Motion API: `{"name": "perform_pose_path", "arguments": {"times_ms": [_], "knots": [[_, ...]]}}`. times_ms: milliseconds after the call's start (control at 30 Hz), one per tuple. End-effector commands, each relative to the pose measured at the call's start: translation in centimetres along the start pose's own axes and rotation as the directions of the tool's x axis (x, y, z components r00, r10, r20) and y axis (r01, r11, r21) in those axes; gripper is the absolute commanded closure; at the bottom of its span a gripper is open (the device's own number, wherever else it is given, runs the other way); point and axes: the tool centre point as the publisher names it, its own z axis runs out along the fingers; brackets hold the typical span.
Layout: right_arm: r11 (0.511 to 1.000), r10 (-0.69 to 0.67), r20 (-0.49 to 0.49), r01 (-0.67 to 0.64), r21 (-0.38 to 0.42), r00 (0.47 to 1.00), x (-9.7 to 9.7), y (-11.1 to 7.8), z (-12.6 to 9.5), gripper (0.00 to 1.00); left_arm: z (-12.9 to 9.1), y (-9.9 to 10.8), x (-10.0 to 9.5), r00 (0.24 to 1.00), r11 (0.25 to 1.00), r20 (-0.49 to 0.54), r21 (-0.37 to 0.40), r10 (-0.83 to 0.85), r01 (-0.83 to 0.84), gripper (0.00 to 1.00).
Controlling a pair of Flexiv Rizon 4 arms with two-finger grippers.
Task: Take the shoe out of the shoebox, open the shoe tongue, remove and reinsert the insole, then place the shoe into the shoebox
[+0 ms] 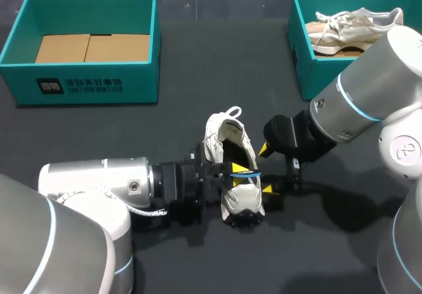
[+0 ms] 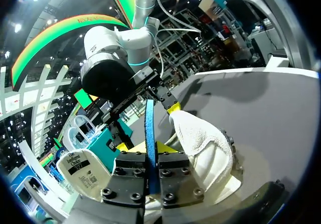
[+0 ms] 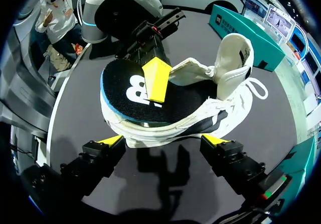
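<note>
On my dark matte table (image 1: 198,63), well apart from the left-hand teal cardboard box (image 1: 89,86), the white fabric shoe (image 1: 214,139) lies mid-table. Its flat, black, blue-edged insole (image 3: 115,83) sticks out, pinched by my left gripper (image 1: 242,174). My right gripper (image 3: 164,141) stands spread beside the sole.

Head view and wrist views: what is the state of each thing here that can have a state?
shoe: out of the boxes, on the table.
insole: partly out of the shoe.
left gripper: fingers shut on the insole.
right gripper: fingers open, both beside the shoe.
left shoebox: open, no shoe inside.
right shoebox: open, with a second shoe inside.
</note>
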Motion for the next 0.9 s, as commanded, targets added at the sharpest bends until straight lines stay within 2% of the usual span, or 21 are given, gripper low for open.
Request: {"name": "perform_pose_path", "arguments": {"times_ms": [33, 167, 200, 233, 300, 367, 567, 633, 733, 767, 900], "knots": [[1.000, 0.000, 0.001, 0.000, 0.001, 1.000, 0.0, 0.1, 0.1, 0.00, 0.4, 1.0, -0.4, 1.000, 1.000, -0.005, -0.021, 0.001, -0.001, 1.00], [1.000, 0.000, 0.001, 0.000, 0.001, 1.000, 0.0, 0.1, 0.1, 0.00, 0.2, 0.8, -0.8, 1.000, 1.000, 0.014, -0.019, -0.014, 0.014, 1.00], [1.000, 0.000, 0.001, 0.000, 0.001, 1.000, 0.0, 0.1, 0.1, 0.00, 0.1, 0.5, -0.8, 1.000, 1.000, 0.015, -0.015, -0.016, 0.016, 0.97], [1.000, 0.000, 0.001, 0.000, 0.001, 1.000, 0.0, 0.1, 0.1, 0.00, 0.1, 0.2, -0.8, 1.000, 1.000, 0.017, -0.007, -0.022, 0.022, 0.84], [1.000, 0.000, 0.001, 0.000, 0.001, 1.000, 0.0, 0.1, 0.1, 0.00, -0.1, -0.6, -0.9, 0.999, 0.999, 0.019, 0.009, -0.038, 0.038, 0.66], [1.000, 0.000, 0.001, 0.000, 0.001, 1.000, 0.0, 0.1, 0.1, 0.00, -0.3, -1.4, -1.0, 0.999, 0.999, 0.019, 0.016, -0.043, 0.042, 0.63], [1.000, 0.000, 0.001, 0.000, 0.001, 1.000, 0.0, 0.1, 0.1, 0.00, -0.8, -3.6, -1.1, 0.998, 0.997, 0.009, 0.044, -0.058, 0.057, 0.69], [1.000, 0.000, 0.001, 0.000, 0.001, 1.000, 0.0, 0.1, 0.1, 0.00, -0.7, -4.0, -1.0, 0.999, 0.997, -0.004, 0.049, -0.054, 0.054, 0.74], [1.000, 0.000, 0.001, 0.000, 0.001, 1.000, 0.0, 0.1, 0.1, 0.00, -0.4, -4.0, -0.8, 0.998, 0.997, -0.027, 0.046, -0.052, 0.053, 0.90], [1.000, 0.000, 0.001, 0.000, 0.001, 1.000, 0.0, 0.1, 0.1, 0.00, -0.2, -3.8, -0.7, 0.998, 0.997, -0.035, 0.043, -0.057, 0.058, 1.00], [1.000, 0.000, 0.001, 0.000, 0.001, 1.000, 0.0, 0.1, 0.1, 0.00, 0.3, -2.9, -0.2, 0.997, 0.997, -0.055, 0.032, -0.063, 0.065, 1.00]]}}
